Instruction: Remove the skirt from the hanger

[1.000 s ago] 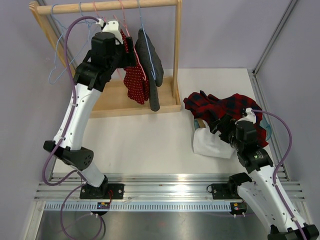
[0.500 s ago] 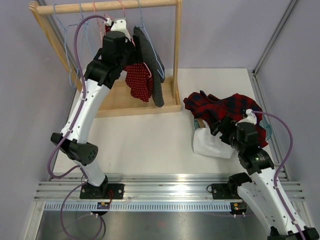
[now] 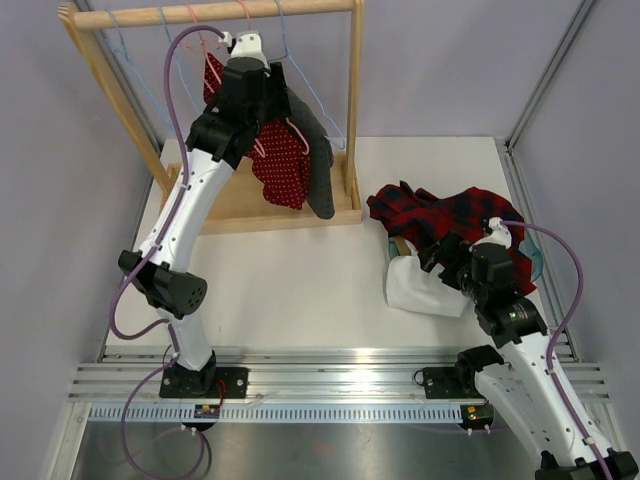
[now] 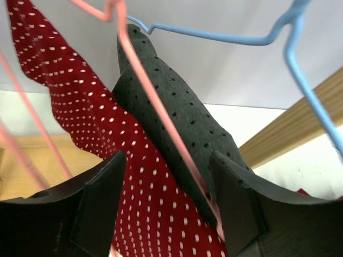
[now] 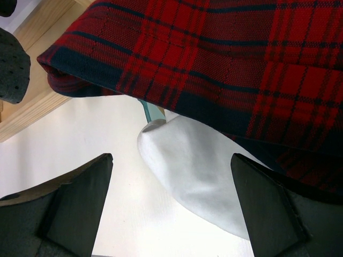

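Observation:
A red skirt with white dots (image 3: 282, 168) hangs on a pink wire hanger (image 4: 155, 101) from the wooden rack's rail (image 3: 200, 13). A dark grey dotted garment (image 3: 320, 172) hangs just right of it on a blue hanger (image 4: 300, 69). My left gripper (image 3: 266, 122) is raised at the rail. In the left wrist view the left gripper (image 4: 167, 211) is open, with the red skirt (image 4: 80, 123), the pink wire and the grey garment's edge (image 4: 182, 112) between its jaws. My right gripper (image 3: 440, 256) is open and empty, low over a white cloth (image 5: 203, 171).
A red and navy plaid garment (image 3: 450, 215) lies heaped at the right on the white cloth (image 3: 420, 285) and a teal basket (image 5: 151, 111). The rack's wooden base (image 3: 225, 208) and right post (image 3: 353, 100) stand at the back. Several empty hangers hang at the rail's left.
My left arm has swung right along the rail and closer to the red skirt, pushing the skirt and the grey garment rightward. The right arm has not moved.

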Robot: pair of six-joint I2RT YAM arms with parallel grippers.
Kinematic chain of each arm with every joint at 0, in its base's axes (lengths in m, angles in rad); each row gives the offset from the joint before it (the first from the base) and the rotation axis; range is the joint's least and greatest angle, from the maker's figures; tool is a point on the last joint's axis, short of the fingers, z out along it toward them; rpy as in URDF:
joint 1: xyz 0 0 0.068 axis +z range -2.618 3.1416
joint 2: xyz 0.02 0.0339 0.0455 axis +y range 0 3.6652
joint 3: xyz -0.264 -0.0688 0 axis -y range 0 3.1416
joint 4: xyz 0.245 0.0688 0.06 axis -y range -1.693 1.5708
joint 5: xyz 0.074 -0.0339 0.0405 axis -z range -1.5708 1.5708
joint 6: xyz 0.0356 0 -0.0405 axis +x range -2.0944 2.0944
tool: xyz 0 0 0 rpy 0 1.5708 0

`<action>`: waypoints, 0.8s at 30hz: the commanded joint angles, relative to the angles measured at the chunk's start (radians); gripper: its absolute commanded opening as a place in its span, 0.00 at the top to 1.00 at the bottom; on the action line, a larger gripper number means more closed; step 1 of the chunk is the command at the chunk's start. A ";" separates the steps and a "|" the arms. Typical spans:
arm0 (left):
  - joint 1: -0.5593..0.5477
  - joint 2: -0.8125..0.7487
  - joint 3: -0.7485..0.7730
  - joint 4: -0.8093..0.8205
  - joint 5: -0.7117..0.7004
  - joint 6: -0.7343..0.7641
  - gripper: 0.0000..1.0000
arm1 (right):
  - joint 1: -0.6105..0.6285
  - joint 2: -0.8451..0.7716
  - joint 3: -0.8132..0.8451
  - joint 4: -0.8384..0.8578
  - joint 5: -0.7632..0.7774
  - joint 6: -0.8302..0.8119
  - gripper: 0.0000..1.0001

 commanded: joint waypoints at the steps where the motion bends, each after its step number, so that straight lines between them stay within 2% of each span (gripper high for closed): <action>1: 0.000 0.055 0.064 0.055 -0.052 -0.003 0.45 | -0.002 -0.015 0.034 -0.005 0.008 -0.027 0.01; 3: 0.000 0.058 0.068 0.055 -0.053 -0.012 0.52 | 0.000 -0.018 0.033 -0.011 0.011 -0.025 0.00; 7: -0.002 0.023 0.038 0.053 -0.078 -0.017 0.78 | 0.000 -0.018 0.034 -0.009 0.005 -0.022 0.00; 8: -0.002 0.010 0.027 0.054 -0.093 -0.015 0.88 | -0.002 -0.016 0.034 -0.009 0.005 -0.021 0.01; 11: -0.002 -0.043 -0.011 0.056 -0.124 0.000 1.00 | 0.000 -0.007 0.034 -0.005 -0.004 -0.019 0.01; 19: -0.002 -0.139 -0.001 -0.013 -0.130 0.054 1.00 | -0.002 0.011 0.068 0.049 -0.081 -0.047 0.01; 24: -0.002 -0.201 0.042 -0.073 -0.055 0.068 1.00 | -0.002 0.047 0.172 0.197 -0.377 -0.103 0.01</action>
